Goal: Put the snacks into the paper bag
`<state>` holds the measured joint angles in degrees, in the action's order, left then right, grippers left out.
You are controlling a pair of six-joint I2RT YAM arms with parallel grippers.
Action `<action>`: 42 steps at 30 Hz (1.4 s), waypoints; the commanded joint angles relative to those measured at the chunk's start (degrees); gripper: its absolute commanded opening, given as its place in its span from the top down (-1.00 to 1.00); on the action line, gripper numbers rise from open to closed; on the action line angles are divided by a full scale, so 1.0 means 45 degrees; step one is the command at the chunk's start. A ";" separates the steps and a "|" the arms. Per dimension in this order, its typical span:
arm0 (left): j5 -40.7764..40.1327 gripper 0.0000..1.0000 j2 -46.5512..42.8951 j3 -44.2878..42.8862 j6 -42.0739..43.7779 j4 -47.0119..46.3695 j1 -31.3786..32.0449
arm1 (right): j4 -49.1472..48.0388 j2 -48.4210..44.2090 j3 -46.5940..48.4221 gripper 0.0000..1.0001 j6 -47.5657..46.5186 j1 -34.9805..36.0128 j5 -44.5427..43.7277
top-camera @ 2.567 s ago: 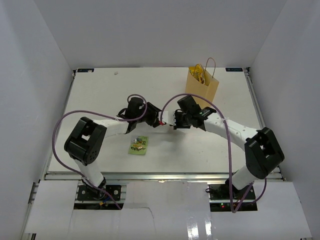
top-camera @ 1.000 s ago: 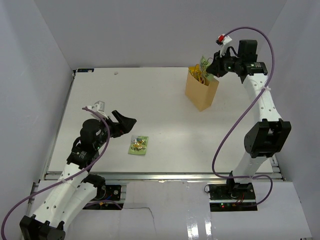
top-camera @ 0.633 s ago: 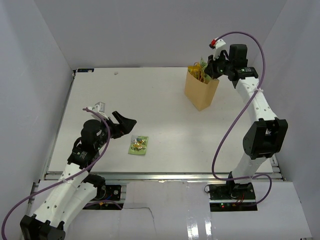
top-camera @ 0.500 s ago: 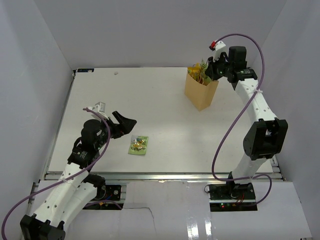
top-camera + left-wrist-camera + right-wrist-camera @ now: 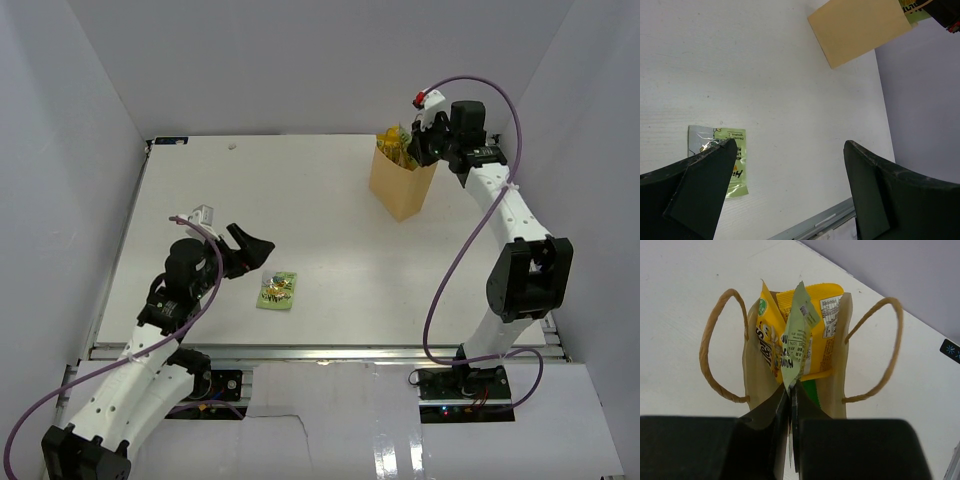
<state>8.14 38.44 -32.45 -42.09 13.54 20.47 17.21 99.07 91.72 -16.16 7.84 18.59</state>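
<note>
- The paper bag [image 5: 400, 185] stands upright near the far right corner of the table [image 5: 330, 230], with two yellow candy packs [image 5: 767, 347] poking from its mouth.
- A light-green pack [image 5: 796, 347] sits edge-on between them at the opening, pinched by the right gripper [image 5: 791, 395], whose jaws are closed tight on its lower edge.
- Another light-green square pack [image 5: 278, 291] lies flat near the table's front edge, well apart from the bag.
- The left gripper [image 5: 252, 240] hovers just beside it, jaws spread wide and holding nothing.

Robot lab cell: white table [image 5: 330, 200], plain white encl. walls [image 5: 300, 60], alu base rail [image 5: 330, 352].
</note>
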 commanded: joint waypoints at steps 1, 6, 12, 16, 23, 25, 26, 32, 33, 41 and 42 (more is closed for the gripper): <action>0.0144 -0.96 -0.0104 0.0159 -0.0101 -0.0021 0.0022 | -0.0387 -0.0237 -0.0460 0.83 -0.0605 0.0269 -0.0750; 0.0202 -0.96 -0.0162 0.0355 -0.0159 0.0057 0.0022 | -0.0505 -0.0296 -0.1007 0.80 -0.0861 0.0505 -0.1455; 0.0183 -0.96 -0.0240 0.0433 -0.0159 0.0135 0.0022 | -0.0212 -0.0237 -0.1047 0.50 -0.0842 0.0505 -0.1417; 0.0144 -0.96 -0.0279 0.0414 -0.0179 0.0349 0.0022 | -0.0056 -0.0801 -0.0658 0.06 -0.0666 0.0505 -0.0968; -0.0208 -0.96 0.0208 0.0043 -0.0412 0.1677 0.0022 | 0.0763 -0.2110 0.0748 -0.24 -0.0431 0.0466 0.0105; -0.0285 -0.96 0.0443 -0.0074 -0.0471 0.2107 0.0041 | 0.0901 -0.2714 0.0808 -0.30 -0.0704 0.0466 0.0691; -0.0344 -0.96 0.0579 -0.0133 -0.0530 0.2244 0.0022 | 0.1056 -0.2892 0.0751 -0.34 -0.0860 0.0466 0.0887; -0.0559 -0.96 0.1184 -0.0250 -0.0550 0.3123 0.0022 | 0.2831 -0.4065 0.0340 -0.44 -0.3298 0.0446 0.3441; -0.0617 -0.96 0.1340 -0.0270 -0.0473 0.3433 0.0022 | 0.4015 -0.4162 0.0185 -0.46 -0.3941 0.0466 0.4955; -0.1555 -0.96 0.3642 -0.0836 -0.0043 0.4316 0.0119 | 0.8501 -0.4884 -0.3208 -0.48 -0.7720 0.1870 0.7218; -0.1594 -0.96 0.3878 -0.0875 0.0074 0.4161 0.0158 | 0.8345 -0.5021 -0.3737 -0.48 -0.7620 0.1891 0.7139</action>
<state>3.31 53.58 -33.95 -43.51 31.20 20.62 46.94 77.95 80.68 -46.00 15.25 47.03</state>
